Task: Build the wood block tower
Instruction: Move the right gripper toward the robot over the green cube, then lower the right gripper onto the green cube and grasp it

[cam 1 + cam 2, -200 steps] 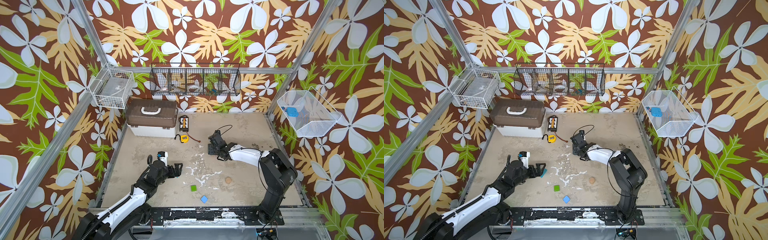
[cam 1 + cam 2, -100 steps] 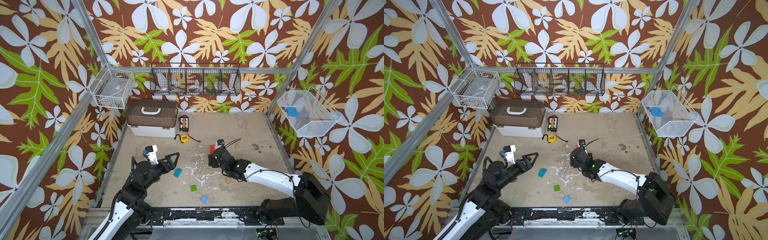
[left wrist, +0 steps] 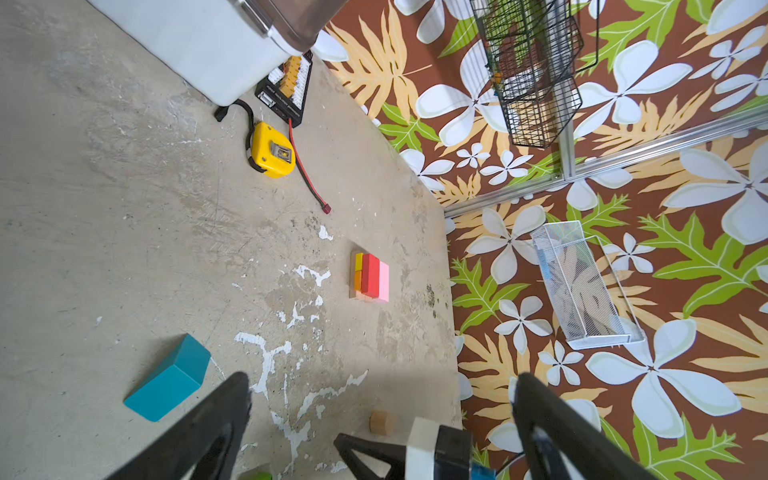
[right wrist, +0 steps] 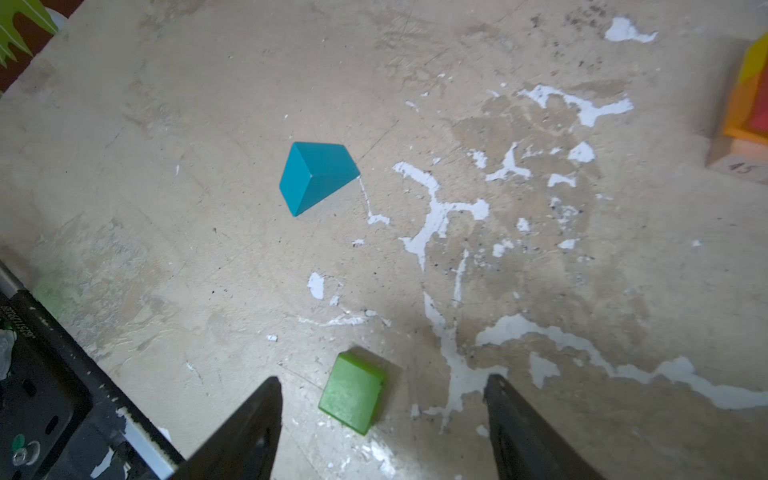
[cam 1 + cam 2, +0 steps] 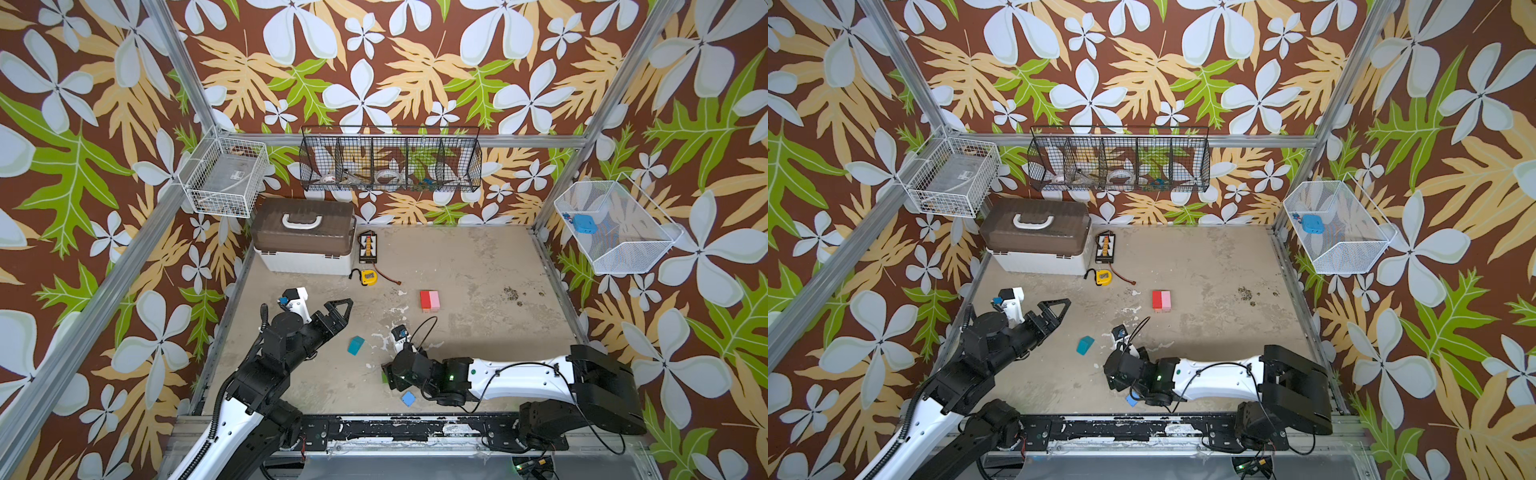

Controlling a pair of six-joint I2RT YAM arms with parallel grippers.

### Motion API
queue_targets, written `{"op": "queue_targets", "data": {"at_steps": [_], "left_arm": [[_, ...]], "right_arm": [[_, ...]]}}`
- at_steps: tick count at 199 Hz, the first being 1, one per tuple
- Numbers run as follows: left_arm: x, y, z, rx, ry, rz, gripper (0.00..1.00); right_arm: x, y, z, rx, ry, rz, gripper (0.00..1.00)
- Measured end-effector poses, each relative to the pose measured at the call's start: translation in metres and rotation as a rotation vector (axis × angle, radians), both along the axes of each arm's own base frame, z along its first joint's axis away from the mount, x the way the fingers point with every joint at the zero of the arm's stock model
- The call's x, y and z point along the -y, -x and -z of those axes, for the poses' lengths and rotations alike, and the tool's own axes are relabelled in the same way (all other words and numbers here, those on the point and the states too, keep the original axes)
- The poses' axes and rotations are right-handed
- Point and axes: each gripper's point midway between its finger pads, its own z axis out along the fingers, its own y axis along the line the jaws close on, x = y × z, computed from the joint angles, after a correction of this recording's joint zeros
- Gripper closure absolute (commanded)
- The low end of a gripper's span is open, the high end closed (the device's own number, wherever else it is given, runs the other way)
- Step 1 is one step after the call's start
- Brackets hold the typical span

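**Right gripper open above green block; tower low at mid-table**

The right gripper [image 4: 382, 381] stood wide open low over the table [image 4: 166, 124], near its front edge. The green block [image 4: 352, 392] lay flat on the table below its 2 fingers [image 4: 249, 428], with bare table showing on either side of it, so neither finger touched it. The left gripper [image 3: 380, 382] was also spread wide and held nothing, above the table's left side. The teal block [image 5: 355, 345], a wedge, lay alone between the 2 arms. The blue block [image 5: 408, 399] sat by the front edge, just beside the right arm. The tower [image 5: 429, 300] stood toward the back of the table, well apart from both grippers: a plain wood base, yellow and orange pieces on it, and 1 red and 1 pink block side by side on top. A small wood disc [image 3: 381, 422] rested on the table close to the right arm.
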Motion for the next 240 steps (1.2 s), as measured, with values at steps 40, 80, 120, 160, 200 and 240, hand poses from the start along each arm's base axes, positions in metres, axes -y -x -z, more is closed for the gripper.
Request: {"op": "queue_targets", "data": {"at_steps": [40,80,120,160,200,240], "left_arm": [[0.009,-0.004,0.020,-0.083,-0.002,0.023,0.00],[0.012,-0.003,0.027,-0.093,0.013,0.036,0.00],[0.010,-0.002,0.028,-0.081,-0.079,0.063,0.00],[0.011,-0.006,-0.010,0.022,-0.267,0.156,0.00],[0.009,0.005,0.016,0.009,-0.397,0.248,0.00],[0.029,0.022,0.048,0.010,-0.381,0.422,0.00]], "right_arm": [[-0.008,0.004,0.032,-0.043,0.079,-0.011,0.29],[-0.014,0.009,0.047,-0.069,0.117,-0.018,0.31],[-0.016,0.010,0.057,-0.070,0.164,-0.012,0.38],[-0.015,0.007,0.062,-0.062,0.188,0.014,0.46],[-0.015,0.005,0.064,-0.044,0.198,0.030,0.53],[-0.016,0.010,0.063,-0.047,0.194,0.032,0.47]]}}
